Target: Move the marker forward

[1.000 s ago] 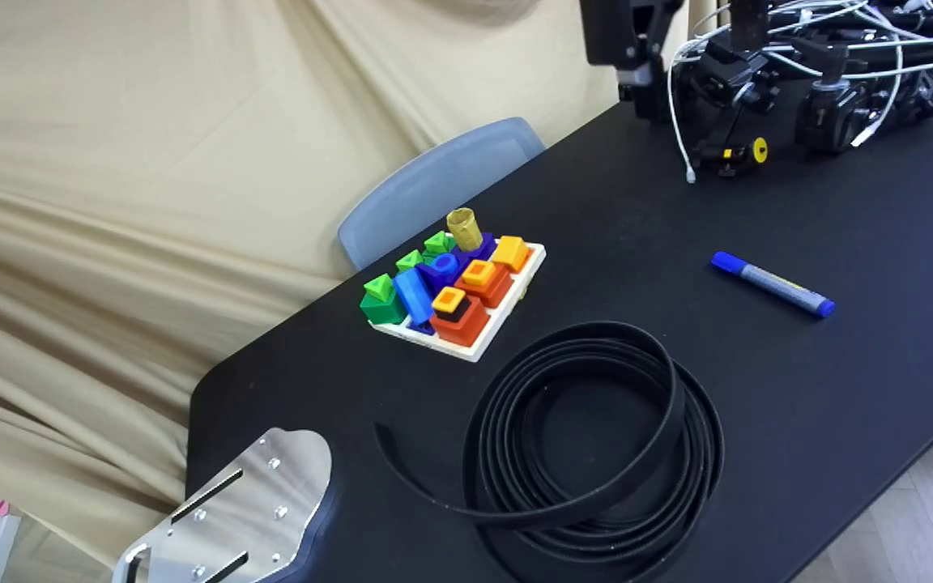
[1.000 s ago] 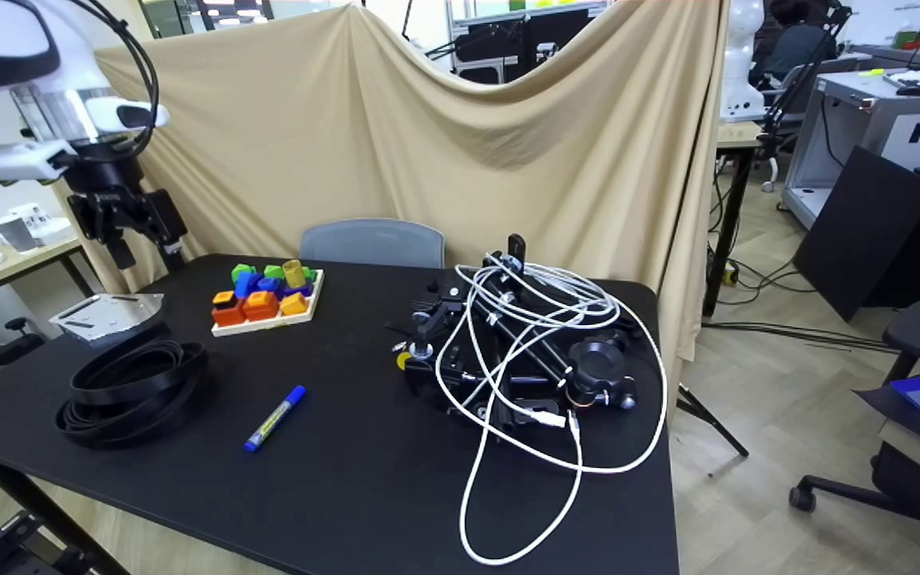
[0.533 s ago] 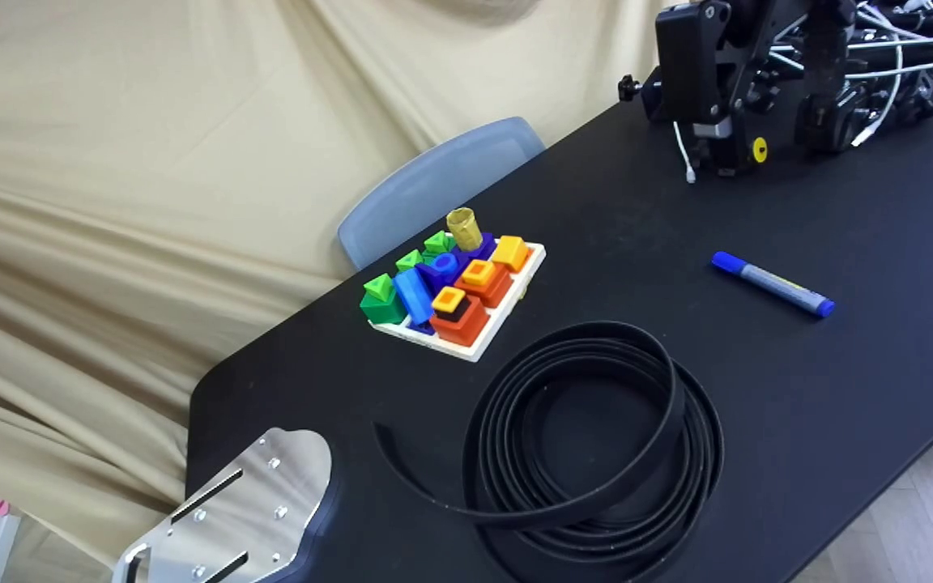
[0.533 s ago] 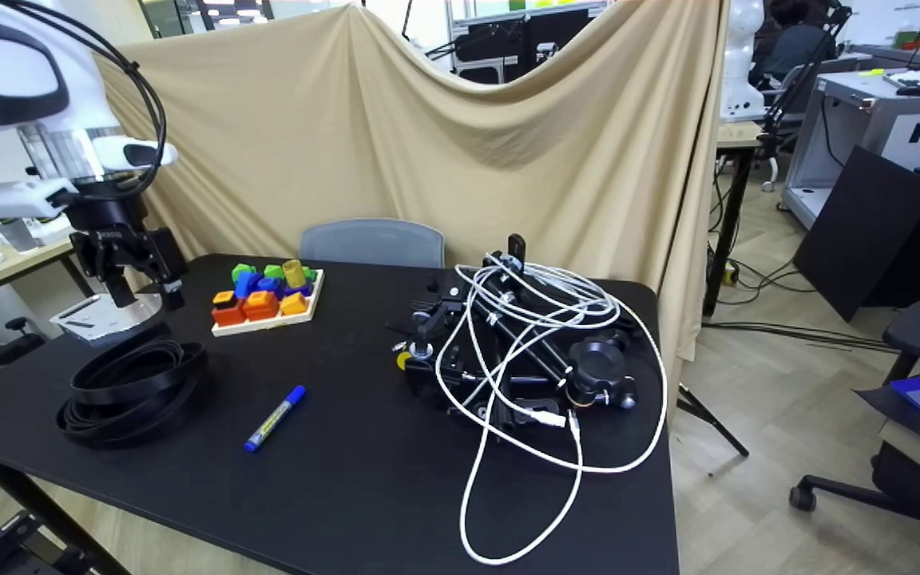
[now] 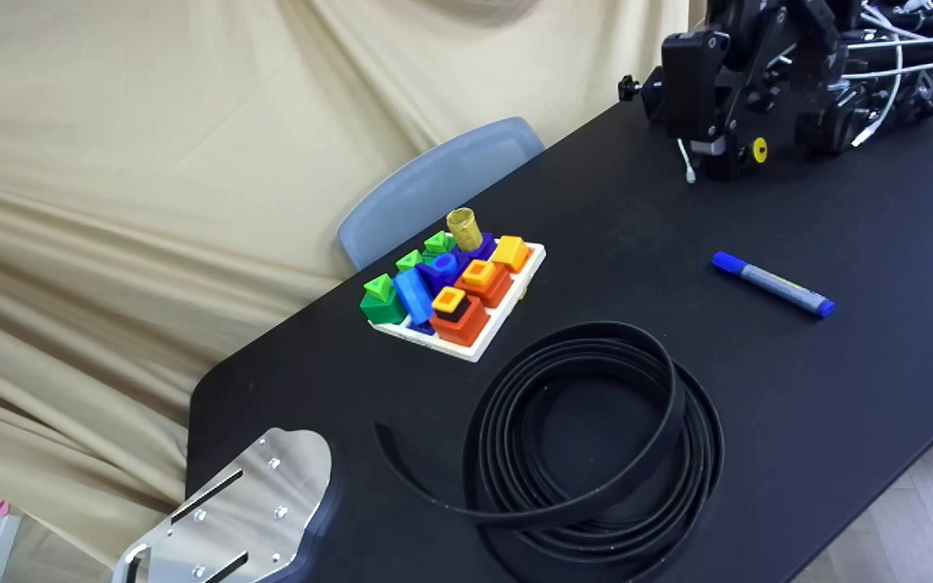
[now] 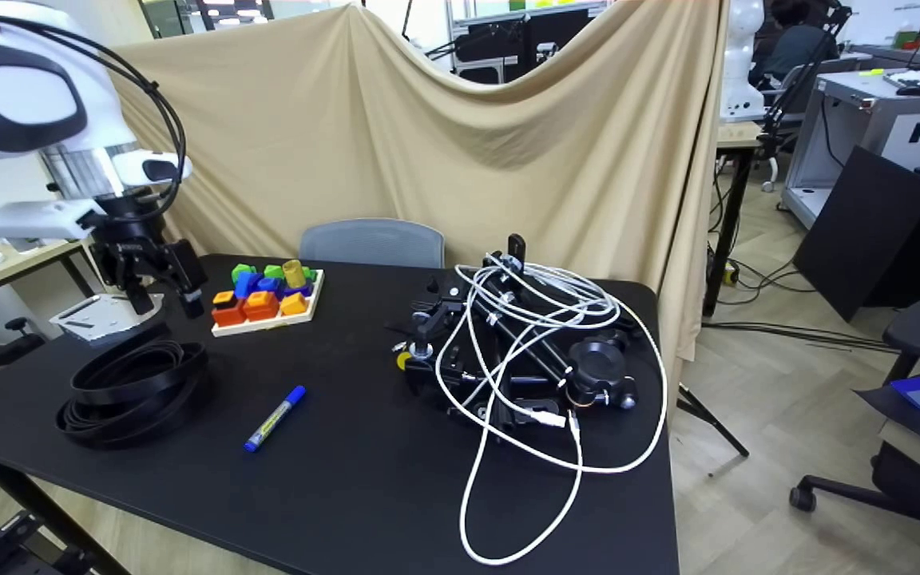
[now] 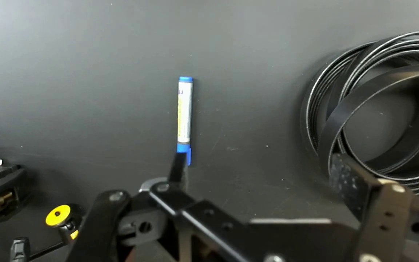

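The marker lies flat on the black table, with a white and yellow label and blue ends. It shows in both exterior views (image 5: 776,284) (image 6: 275,419) and in the wrist view (image 7: 184,111). My gripper (image 6: 166,303) is open and empty, raised above the table behind the marker and the coil in an exterior view. In the wrist view the gripper's jaws (image 7: 260,158) stand wide apart. The left fingertip there covers part of the marker's capped end; the marker lies ahead of that finger, not between the jaws. One finger (image 5: 695,97) also shows at the top right of an exterior view.
A coil of black strap (image 5: 596,445) lies beside the marker. A white tray (image 5: 507,312) holds colourful blocks. A metal plate (image 5: 272,486) stands at one table end. Black tripod gear with white cables (image 6: 524,335) lies on the table. A chair (image 6: 372,241) stands behind it.
My gripper has come down toward the table, then shifted slightly to the right in the exterior view that shows the arm. It stays open. The marker has not moved.
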Motion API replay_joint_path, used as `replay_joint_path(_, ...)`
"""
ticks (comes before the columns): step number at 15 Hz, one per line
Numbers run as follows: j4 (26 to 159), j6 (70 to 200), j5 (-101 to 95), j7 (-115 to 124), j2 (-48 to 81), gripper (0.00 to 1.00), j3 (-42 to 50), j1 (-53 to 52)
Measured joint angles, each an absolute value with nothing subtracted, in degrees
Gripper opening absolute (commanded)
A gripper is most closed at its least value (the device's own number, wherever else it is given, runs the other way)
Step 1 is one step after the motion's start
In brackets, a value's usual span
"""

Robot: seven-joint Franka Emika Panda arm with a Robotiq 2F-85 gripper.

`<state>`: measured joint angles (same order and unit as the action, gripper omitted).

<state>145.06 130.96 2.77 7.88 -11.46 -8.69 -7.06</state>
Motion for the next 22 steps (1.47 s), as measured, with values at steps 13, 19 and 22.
replay_joint_path(13, 153.73, 147.93, 8.21, -14.26, -1.53, 1.00, -1.06, -4.70)
replay_joint_path(19, 153.75, 152.19, 7.22, -12.76, -0.74, 1.00, -1.55, -4.70)
replay_joint_path(22, 153.77, 157.31, 5.68, -10.18, 1.90, 1.00, -1.89, -4.70)
